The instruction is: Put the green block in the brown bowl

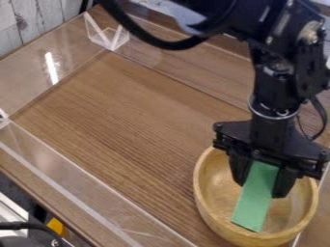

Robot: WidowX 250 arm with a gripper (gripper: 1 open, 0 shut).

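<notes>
The gripper (268, 172) pointed straight down, clamped on the upper end of the green block (257, 200); the block hung below the jaws, long axis slanting down, low end inside the brown bowl (210, 187) underneath

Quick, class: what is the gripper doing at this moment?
Gripper: closed on the green block, held over the brown bowl.

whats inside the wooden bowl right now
The long flat green block stands tilted in the round tan wooden bowl, its top between the black gripper's fingers. Its lower end is in plain view inside the bowl.
</notes>
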